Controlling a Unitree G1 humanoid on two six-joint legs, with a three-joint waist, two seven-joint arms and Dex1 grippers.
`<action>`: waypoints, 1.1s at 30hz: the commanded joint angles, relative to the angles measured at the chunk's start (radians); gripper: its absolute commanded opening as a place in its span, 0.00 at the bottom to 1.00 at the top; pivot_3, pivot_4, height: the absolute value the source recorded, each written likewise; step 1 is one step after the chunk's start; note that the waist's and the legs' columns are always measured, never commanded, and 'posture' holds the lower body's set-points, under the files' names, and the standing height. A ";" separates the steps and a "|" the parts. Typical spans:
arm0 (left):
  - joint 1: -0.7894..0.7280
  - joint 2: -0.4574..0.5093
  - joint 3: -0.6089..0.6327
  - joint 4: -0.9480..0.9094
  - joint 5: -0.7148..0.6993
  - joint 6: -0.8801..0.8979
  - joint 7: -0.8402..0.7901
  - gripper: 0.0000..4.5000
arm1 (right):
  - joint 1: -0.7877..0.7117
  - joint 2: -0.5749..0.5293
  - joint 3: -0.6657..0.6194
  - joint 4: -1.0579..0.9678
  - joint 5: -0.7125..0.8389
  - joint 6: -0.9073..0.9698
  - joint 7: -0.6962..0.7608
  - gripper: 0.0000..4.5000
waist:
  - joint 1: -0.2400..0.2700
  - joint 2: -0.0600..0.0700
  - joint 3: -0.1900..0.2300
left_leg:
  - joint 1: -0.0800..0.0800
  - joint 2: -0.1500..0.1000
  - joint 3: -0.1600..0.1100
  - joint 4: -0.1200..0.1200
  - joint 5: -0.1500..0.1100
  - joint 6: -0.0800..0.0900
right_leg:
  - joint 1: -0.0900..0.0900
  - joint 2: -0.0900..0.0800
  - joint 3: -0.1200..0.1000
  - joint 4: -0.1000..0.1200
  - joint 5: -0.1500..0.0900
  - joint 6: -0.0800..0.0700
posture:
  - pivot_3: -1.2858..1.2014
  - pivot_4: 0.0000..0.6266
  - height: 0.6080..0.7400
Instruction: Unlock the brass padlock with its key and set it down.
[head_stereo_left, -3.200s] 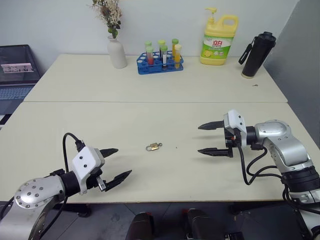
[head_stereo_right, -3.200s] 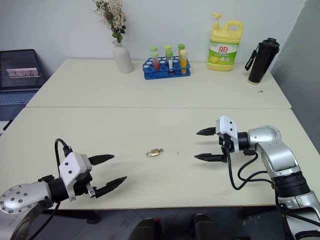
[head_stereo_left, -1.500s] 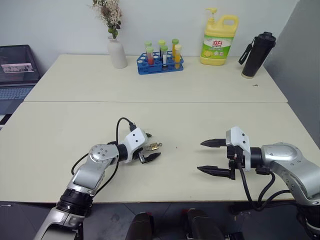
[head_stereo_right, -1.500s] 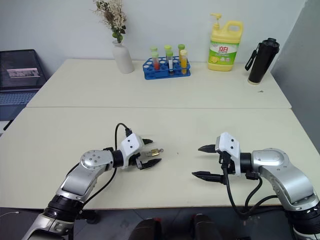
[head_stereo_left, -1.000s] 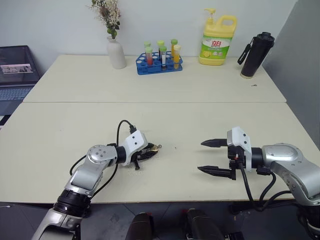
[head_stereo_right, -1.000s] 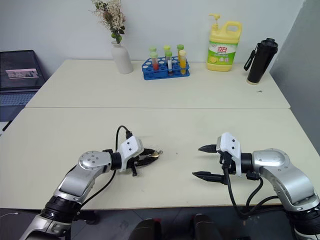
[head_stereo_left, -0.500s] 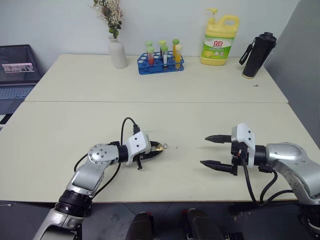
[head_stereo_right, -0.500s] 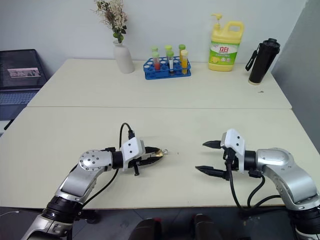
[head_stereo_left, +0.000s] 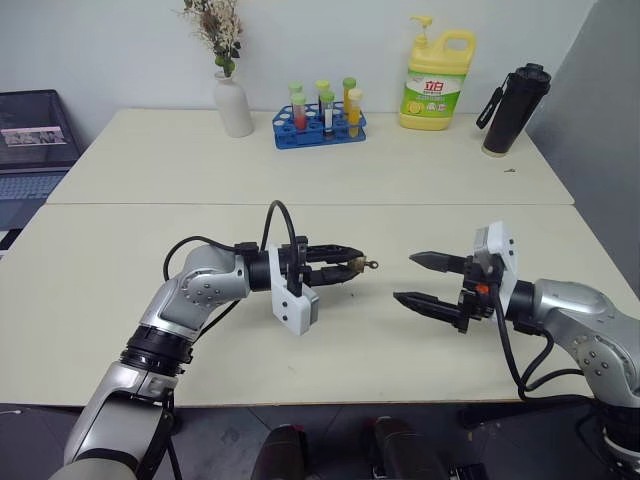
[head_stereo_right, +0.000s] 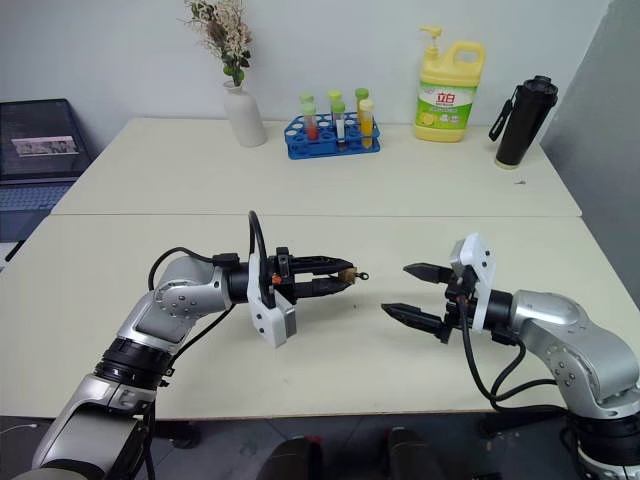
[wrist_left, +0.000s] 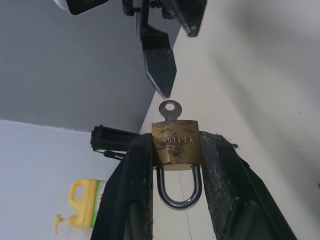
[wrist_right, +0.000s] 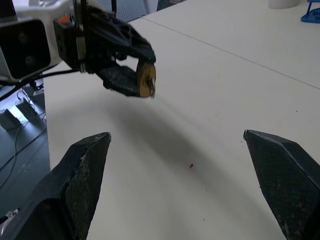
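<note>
Stood along the frame's top: vase (head_stereo_left: 234, 103), test-tube rack (head_stereo_left: 321, 124), yellow detergent bottle (head_stereo_left: 437, 80), black flask (head_stereo_left: 513, 110). Laptop (head_stereo_left: 32, 150) at upper left.

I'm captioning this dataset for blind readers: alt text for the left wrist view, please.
Two black fingers of the left gripper clamp a small brass padlock, its silver shackle toward the camera and its key's round bow pointing at the open right gripper's black fingertip above a cream table.

Head cameras overlook the table (head_stereo_left: 300, 180); wrist cameras face each other closely.

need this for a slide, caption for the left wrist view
Left gripper fingers clamp the brass padlock, key facing the open right gripper.
</note>
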 joint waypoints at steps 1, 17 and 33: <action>0.001 0.012 0.008 -0.007 0.015 -0.040 0.050 0.21 | -0.045 0.026 0.003 -0.010 0.062 0.034 -0.015 1.00 | 0.000 0.000 0.000 | 0.000 0.000 0.000 0.000 0.000 0.000 | 0.000 0.000 0.000 0.000 0.000 0.000 | 0.52 0.24 1.00; 0.020 0.035 0.001 -0.030 0.067 -0.039 0.129 0.21 | -0.126 0.087 0.068 0.058 0.102 0.110 -0.030 0.96 | 0.000 0.000 0.000 | 0.000 0.000 0.000 0.000 0.000 0.000 | 0.000 0.000 -0.001 0.000 0.000 0.000 | 0.52 0.24 1.00; 0.028 0.045 -0.014 -0.033 0.095 -0.044 0.157 0.21 | -0.146 0.097 0.075 0.083 0.116 0.125 -0.015 0.00 | 0.000 0.000 0.000 | 0.000 0.000 0.000 0.000 0.000 0.000 | 0.000 -0.001 -0.001 0.000 0.000 0.000 | 0.52 0.24 1.00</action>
